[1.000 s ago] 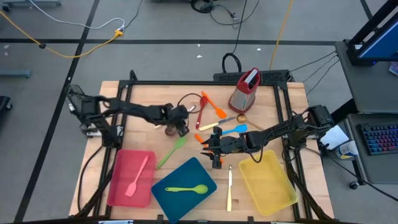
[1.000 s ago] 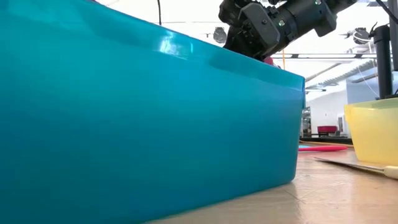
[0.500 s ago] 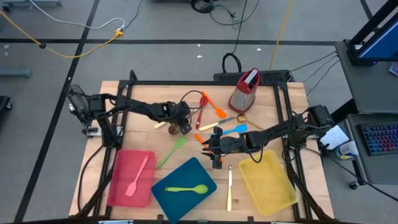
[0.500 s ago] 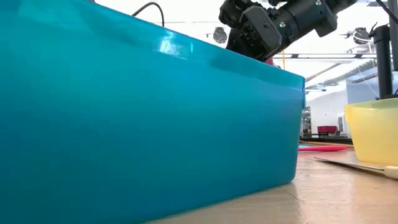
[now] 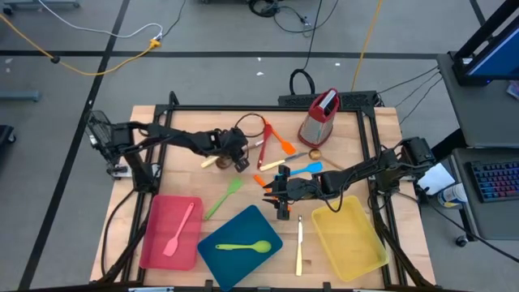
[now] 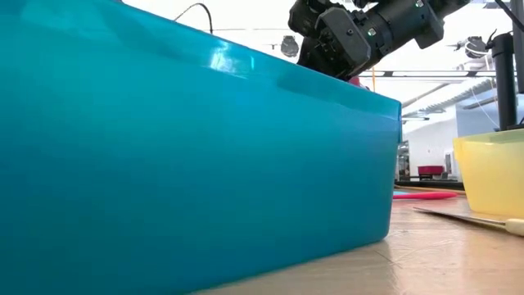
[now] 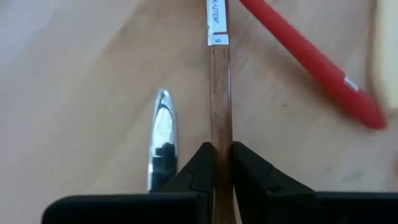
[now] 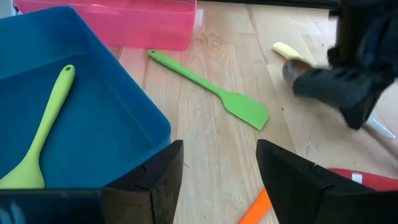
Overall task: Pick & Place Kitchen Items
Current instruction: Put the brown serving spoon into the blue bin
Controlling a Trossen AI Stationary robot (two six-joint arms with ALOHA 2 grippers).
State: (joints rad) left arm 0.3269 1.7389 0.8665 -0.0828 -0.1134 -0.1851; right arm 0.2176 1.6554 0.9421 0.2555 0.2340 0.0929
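Note:
My left gripper (image 5: 238,158) is at the table's middle left, shut on a brown wooden spoon handle (image 7: 219,93) with a white label. Beside it lie a cream-handled knife (image 5: 209,162), whose metal blade (image 7: 161,134) shows in the left wrist view, and a red handle (image 7: 311,59). My right gripper (image 5: 276,193) stands open near the blue tray's far corner and holds nothing (image 8: 217,180). A green spatula (image 8: 211,87) lies flat on the wood in front of it. A green spoon (image 5: 243,246) lies in the blue tray and a pink spatula (image 5: 180,229) in the red tray. My left gripper pinches the wooden handle (image 7: 219,146) between its two fingers, one on each long side. The fingers come from above and lie across the handle. The handle runs on away from them, flat along the tabletop.
A red tray (image 5: 166,251), a blue tray (image 5: 268,231) and a yellow tray (image 5: 357,243) line the near edge. A second cream knife (image 5: 298,243) lies between the blue and yellow trays. Orange spatulas (image 5: 280,139), a blue spatula (image 5: 306,169) and a red-topped grater (image 5: 319,118) sit farther back.
My left gripper has moved a little toward the table's far edge and to the right. The knife's cream handle now shows beside it.

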